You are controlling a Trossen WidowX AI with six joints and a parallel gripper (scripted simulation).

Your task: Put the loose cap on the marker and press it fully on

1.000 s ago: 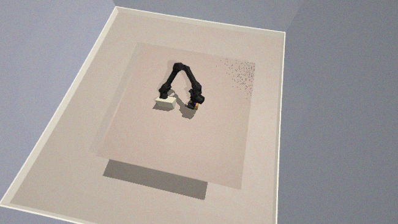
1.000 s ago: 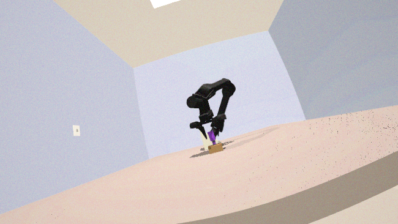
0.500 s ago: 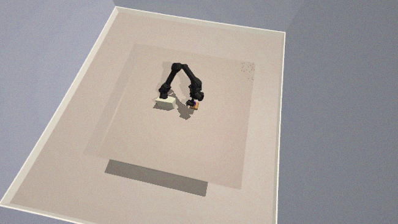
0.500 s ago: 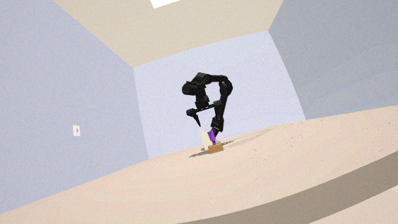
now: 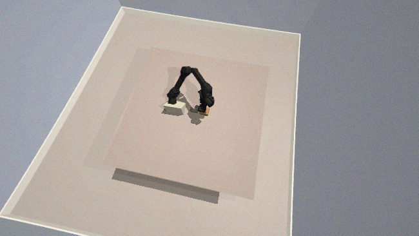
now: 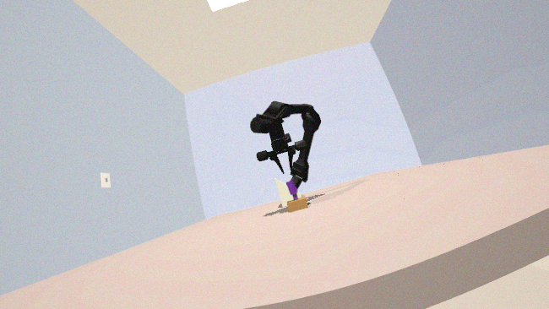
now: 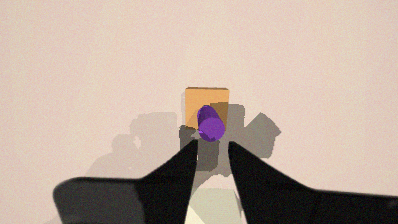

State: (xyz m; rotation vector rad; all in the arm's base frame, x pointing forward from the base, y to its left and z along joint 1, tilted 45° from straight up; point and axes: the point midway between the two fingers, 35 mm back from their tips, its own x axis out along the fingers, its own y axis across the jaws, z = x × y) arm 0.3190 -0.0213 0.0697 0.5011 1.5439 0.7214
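- The table [image 5: 225,155] carries the whole setup.
- The black arm [image 5: 193,82] bends over the holder block [image 7: 200,100].
- The gripper [image 7: 211,150] hangs above the block; its fingers stand narrowly parted, gripping nothing.
- The orange holder block sits on the table just beyond the fingertips.
- The purple cap [image 7: 211,125] sits on the marker in the block, apart from both fingers.
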